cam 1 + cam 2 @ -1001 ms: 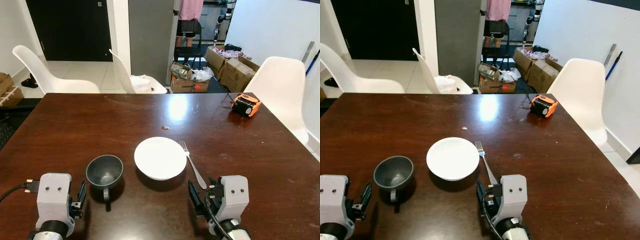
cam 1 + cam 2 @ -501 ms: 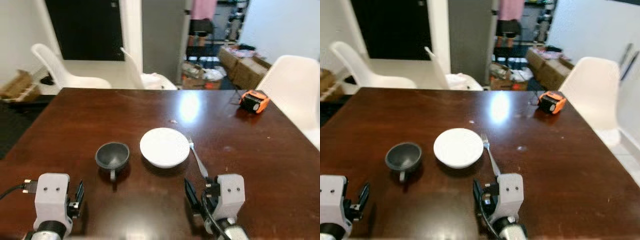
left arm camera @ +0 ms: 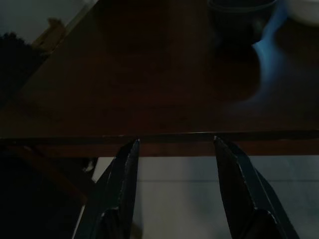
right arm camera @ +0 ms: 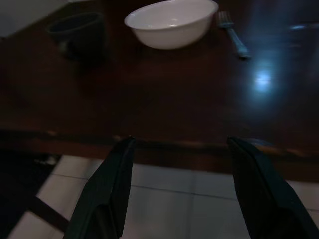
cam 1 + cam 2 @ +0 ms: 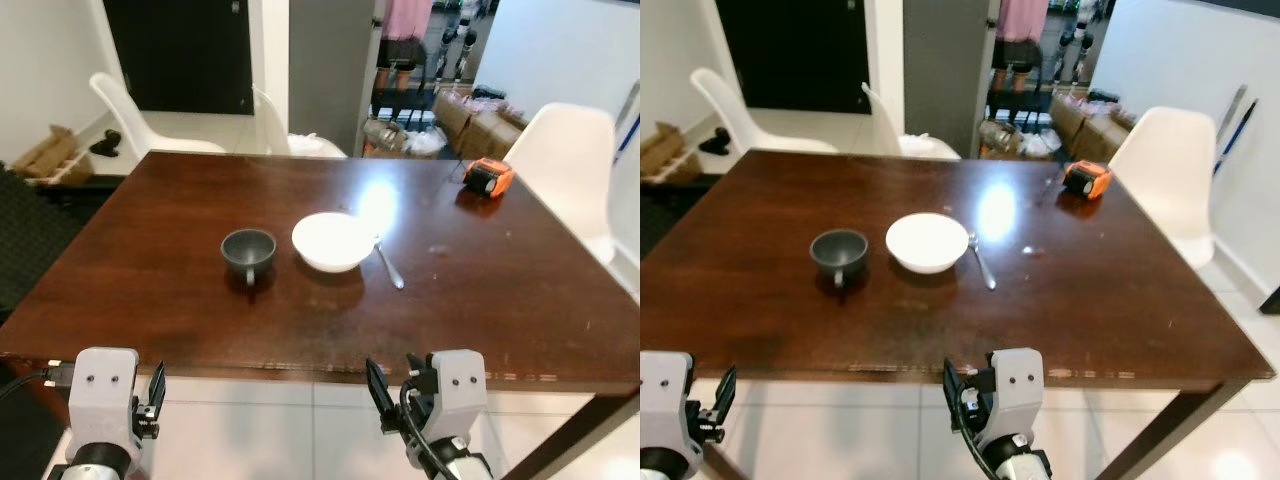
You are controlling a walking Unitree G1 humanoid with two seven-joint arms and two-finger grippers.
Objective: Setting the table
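On the dark wooden table stand a grey cup and, just right of it, a white bowl. A metal fork lies right of the bowl. Both grippers hang low in front of the table's near edge, over the tiled floor. My left gripper is open and holds nothing, pointing at the table edge. My right gripper is also open and holds nothing, with the bowl, cup and fork beyond its fingers.
An orange tape measure sits at the table's far right. White chairs stand at the right side and far side. Cardboard boxes and a standing person are in the background.
The camera has backed away from the table, so the whole scene looks smaller. Both grippers, earlier over the tabletop, now hang before its near edge. Cup, bowl and fork kept their places.
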